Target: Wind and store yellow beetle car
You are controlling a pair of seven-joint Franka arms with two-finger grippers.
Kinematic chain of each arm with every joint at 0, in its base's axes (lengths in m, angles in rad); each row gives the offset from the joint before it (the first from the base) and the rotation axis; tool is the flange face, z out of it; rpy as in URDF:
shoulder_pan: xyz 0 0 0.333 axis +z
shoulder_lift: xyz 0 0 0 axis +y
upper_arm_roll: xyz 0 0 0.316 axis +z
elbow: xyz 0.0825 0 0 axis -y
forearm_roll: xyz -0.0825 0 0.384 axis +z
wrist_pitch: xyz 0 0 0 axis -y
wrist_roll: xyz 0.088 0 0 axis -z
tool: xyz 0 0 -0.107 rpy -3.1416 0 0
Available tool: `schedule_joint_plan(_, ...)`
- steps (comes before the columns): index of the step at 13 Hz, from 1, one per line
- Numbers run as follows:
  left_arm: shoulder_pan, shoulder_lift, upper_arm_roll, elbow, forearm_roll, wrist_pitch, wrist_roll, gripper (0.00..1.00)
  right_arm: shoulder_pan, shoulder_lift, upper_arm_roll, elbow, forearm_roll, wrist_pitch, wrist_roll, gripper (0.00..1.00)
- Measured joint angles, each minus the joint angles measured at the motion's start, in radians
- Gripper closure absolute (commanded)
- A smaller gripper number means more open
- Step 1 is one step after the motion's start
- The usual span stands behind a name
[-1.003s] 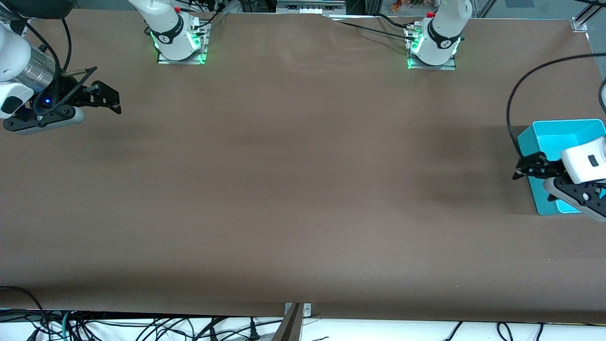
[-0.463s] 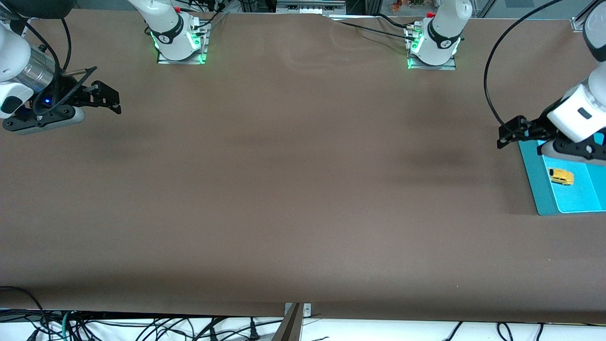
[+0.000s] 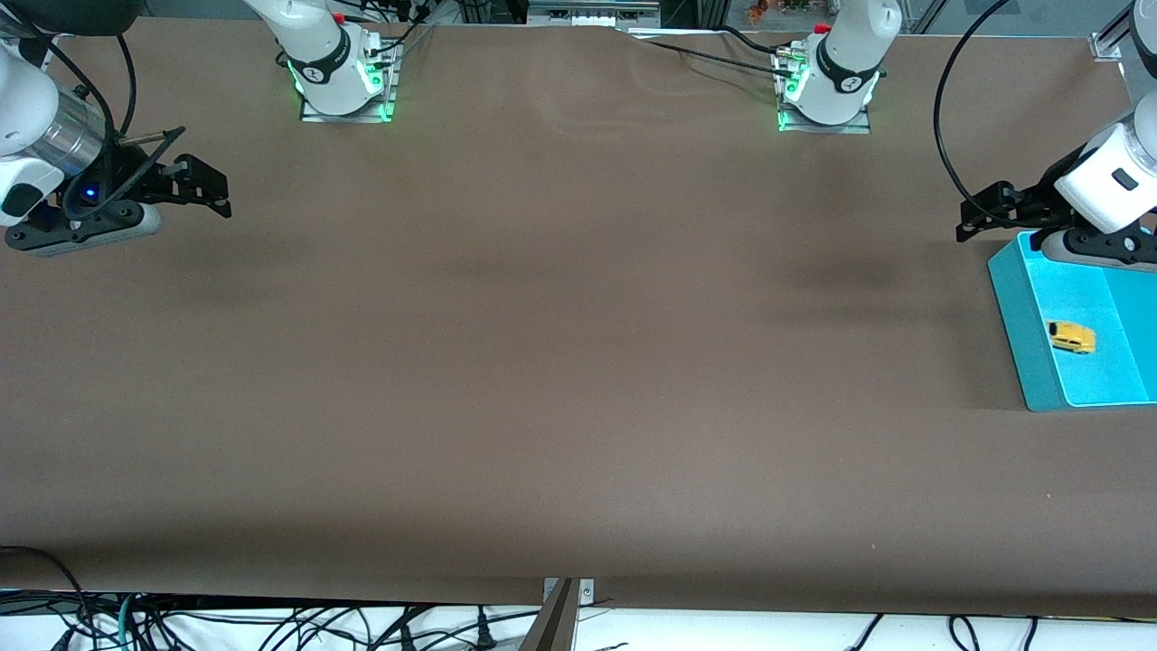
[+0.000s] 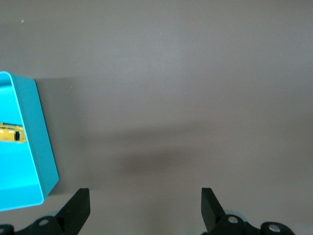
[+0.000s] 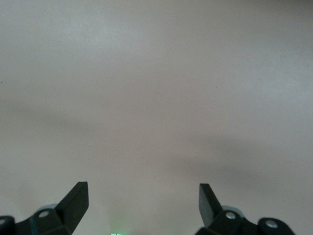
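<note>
The yellow beetle car [image 3: 1072,337] lay in the teal bin [image 3: 1021,307] at the left arm's end. The left gripper [image 3: 981,215], fingers apart, hung over the bin's edge; the right gripper [image 3: 194,185] waited, fingers apart.

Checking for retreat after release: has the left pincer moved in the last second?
Yes. The left pincer, open, has moved off the teal bin toward the arm bases, uncovering the yellow beetle car inside.
</note>
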Motion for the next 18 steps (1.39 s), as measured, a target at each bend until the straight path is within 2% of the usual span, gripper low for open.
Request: schedule_joint_plan(18,0.0,-0.009,0.006,0.021,0.019,0.0,-0.05,0.0,0.0,0.0,0.0,0.0,0.0,0.0,0.0,0.0)
